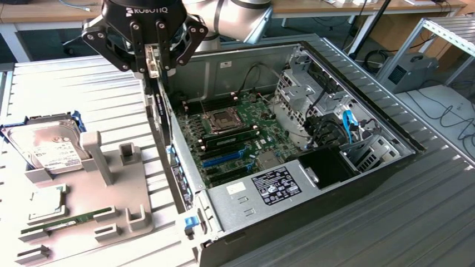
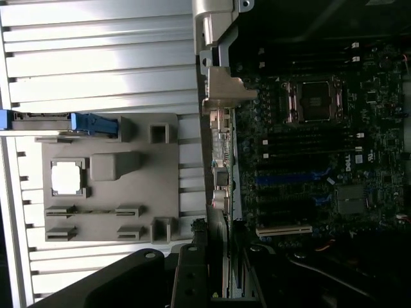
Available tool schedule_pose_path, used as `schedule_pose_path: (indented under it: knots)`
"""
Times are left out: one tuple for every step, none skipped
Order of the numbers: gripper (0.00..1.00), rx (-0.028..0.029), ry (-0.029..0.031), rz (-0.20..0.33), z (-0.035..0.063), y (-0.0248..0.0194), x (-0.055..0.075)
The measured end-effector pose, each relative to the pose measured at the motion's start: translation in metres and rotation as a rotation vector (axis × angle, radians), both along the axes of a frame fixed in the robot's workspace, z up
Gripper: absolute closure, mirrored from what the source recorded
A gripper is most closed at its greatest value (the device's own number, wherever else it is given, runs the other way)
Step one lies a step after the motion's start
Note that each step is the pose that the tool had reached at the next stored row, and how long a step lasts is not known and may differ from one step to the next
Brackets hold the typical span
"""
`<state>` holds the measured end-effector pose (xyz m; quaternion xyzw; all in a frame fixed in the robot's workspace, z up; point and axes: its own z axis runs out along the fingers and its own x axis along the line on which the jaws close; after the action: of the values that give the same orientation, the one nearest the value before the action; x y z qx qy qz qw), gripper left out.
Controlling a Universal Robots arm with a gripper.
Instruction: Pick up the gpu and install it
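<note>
Mid-transfer, the gpu [image 1: 155, 97] is clenched in the tool [image 1: 153, 67] over the case wall [image 1: 177, 172]; alignment with the blue slot [image 1: 222, 159] is judged needed.

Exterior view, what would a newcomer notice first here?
First, the black claw at the top of the exterior view, gripping the gpu upright over the edge of the open case. Next, the green motherboard bare inside that case. On the exterior view's left, a blue-framed hard drive stands in a grey holder.
</note>
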<state>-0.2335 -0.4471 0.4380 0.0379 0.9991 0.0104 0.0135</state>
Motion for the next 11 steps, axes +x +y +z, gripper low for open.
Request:
schedule_pose_path:
  knots:
    - [0.74,-0.0001,0.0001,0.0,0.0,0.0,0.0011]
    - [0.74,0.0,0.0,0.0,-0.0001,0.0,0.0016]
    - [0.74,0.0,0.0,0.0,-0.0001,0.0,0.0021]
    - [0.74,-0.0001,0.0,0.0,-0.0001,0.0,0.0028]
    - [0.74,-0.0001,0.0,0.0,-0.0001,0.0,0.0034]
    - [0.74,-0.0001,0.0,0.0,-0.0001,0.0,0.0039]
    - [0.74,-0.0001,0.0,0.0,-0.0002,0.0,0.0043]
    - [0.74,-0.0001,0.0,0.0,-0.0002,0.0001,0.0049]
    - [0.74,-0.0001,0.0001,0.0,-0.0002,0.0001,0.0053]
    - [0.74,-0.0001,0.0001,0.0,-0.0002,0.0001,0.0057]
    - [0.74,-0.0001,0.0,0.0,-0.0003,0.0001,0.0062]
